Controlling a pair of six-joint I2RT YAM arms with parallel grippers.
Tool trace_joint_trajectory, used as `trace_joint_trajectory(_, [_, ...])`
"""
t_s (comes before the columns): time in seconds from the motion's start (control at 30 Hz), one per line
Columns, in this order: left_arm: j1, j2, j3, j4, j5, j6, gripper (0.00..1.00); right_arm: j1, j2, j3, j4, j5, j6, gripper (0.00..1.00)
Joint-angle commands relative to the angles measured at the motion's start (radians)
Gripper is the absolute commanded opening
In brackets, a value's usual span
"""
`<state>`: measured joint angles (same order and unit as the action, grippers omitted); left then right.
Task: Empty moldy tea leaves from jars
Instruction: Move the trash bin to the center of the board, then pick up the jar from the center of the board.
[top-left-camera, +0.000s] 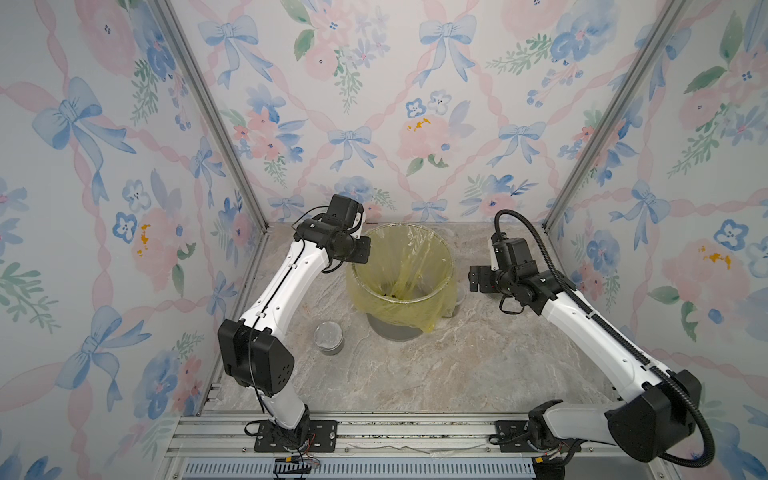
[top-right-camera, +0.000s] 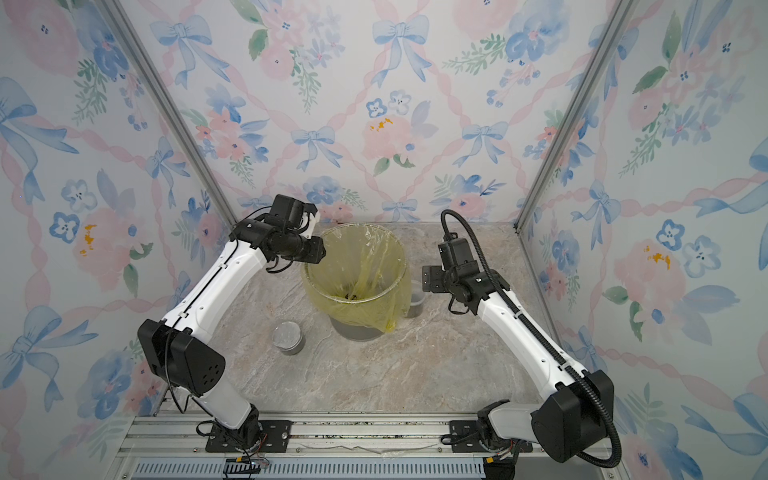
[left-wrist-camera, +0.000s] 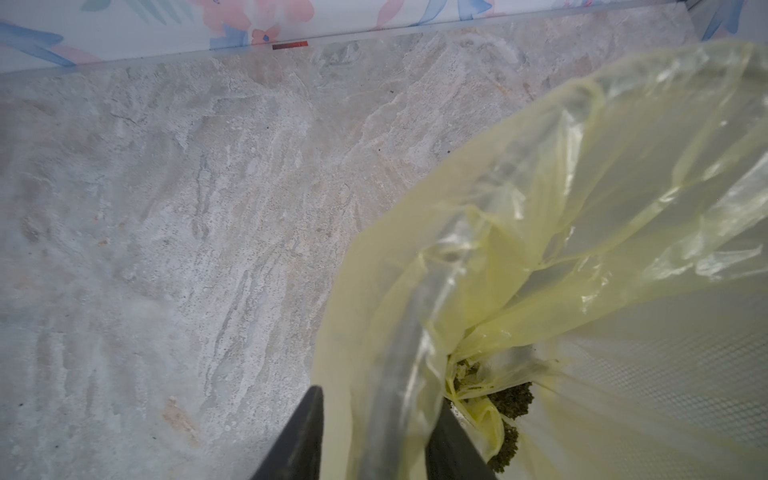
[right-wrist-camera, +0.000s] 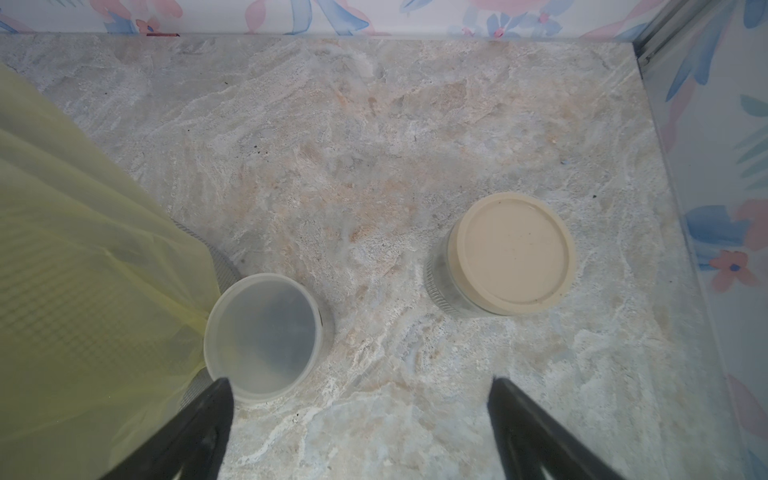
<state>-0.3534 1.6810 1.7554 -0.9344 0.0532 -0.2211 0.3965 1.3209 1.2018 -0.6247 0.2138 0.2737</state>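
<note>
At lower centre of the left wrist view, your left gripper (left-wrist-camera: 378, 399) straddles the bin rim (left-wrist-camera: 415, 316); tea leaves (left-wrist-camera: 513, 401) lie inside. Your right gripper (right-wrist-camera: 360, 379) gapes wide; descending, it may topple the jar (right-wrist-camera: 262, 336).

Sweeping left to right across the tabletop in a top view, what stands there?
lone clear jar → yellow-lined bin → second clear jar, close beside the bin.

The yellow plastic bag (left-wrist-camera: 582, 187) looks glossy and crinkled, the jar (right-wrist-camera: 262, 374) cloudy clear plastic, the stone-patterned tabletop (left-wrist-camera: 166, 249) matt.
</note>
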Motion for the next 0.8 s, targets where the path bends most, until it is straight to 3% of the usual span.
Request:
trace_joint_trajectory(0.0, [-0.008, -0.009, -0.023, -0.058, -0.012, 0.01, 0.49, -0.029, 0.0, -0.02, -0.004, -0.047, 0.036, 0.96])
trace_joint_trajectory(0.23, [-0.009, -0.05, 0.021, -0.013, -0.047, 0.019, 0.72, -0.069, -0.009, 0.0, -0.031, -0.063, 0.039, 0.97])
trace_joint_trajectory(0.53, [-0.009, -0.238, -0.018, 0.14, -0.091, 0.043, 0.98, -0.141, -0.038, 0.005, -0.067, -0.074, 0.041, 0.97])
trace_joint_trajectory(0.63, [-0.009, -0.362, -0.127, 0.231, -0.164, 0.066, 0.98, -0.162, -0.036, 0.004, -0.07, -0.072, 0.039, 0.97])
trace_joint_trajectory(0.77, [-0.009, -0.635, -0.464, 0.505, -0.193, 0.06, 0.98, -0.206, -0.006, 0.007, -0.069, -0.06, 0.034, 0.97])
